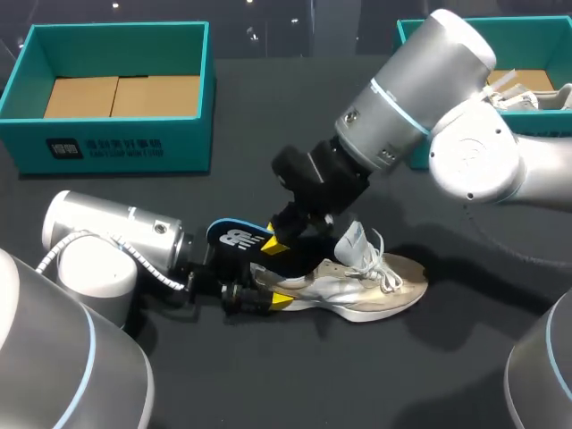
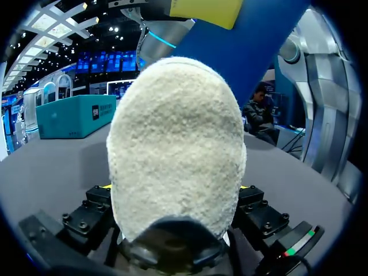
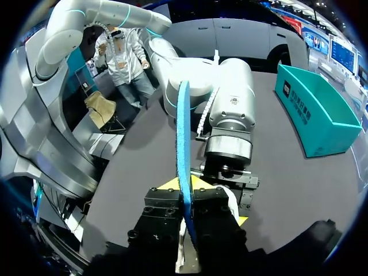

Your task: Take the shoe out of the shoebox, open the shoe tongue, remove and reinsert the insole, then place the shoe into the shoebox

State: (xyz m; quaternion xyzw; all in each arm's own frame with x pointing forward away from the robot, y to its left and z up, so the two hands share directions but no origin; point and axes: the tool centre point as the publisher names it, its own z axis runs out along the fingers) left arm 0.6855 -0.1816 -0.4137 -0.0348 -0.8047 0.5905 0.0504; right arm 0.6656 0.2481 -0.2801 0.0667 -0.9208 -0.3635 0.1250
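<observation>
A white and beige sneaker [image 1: 366, 284] lies on its sole on the dark table, toe to the right and tongue [image 1: 353, 239] pulled up. My left gripper [image 1: 265, 291] comes in low from the left and is shut on its fuzzy heel [image 2: 175, 144], one finger on each side. My right gripper [image 1: 281, 241] reaches down from the right above the heel, shut on the blue insole [image 1: 239, 238]. The insole is lifted and sticks out to the left over my left wrist. In the right wrist view the insole [image 3: 183, 138] stands edge-on between the fingers of my right gripper [image 3: 185, 187].
An open teal shoebox [image 1: 116, 143] with a cardboard floor stands at the back left. A second teal box [image 1: 420, 31] at the back right holds another white shoe [image 1: 527, 94], partly behind my right arm. Bare table lies in front of the sneaker.
</observation>
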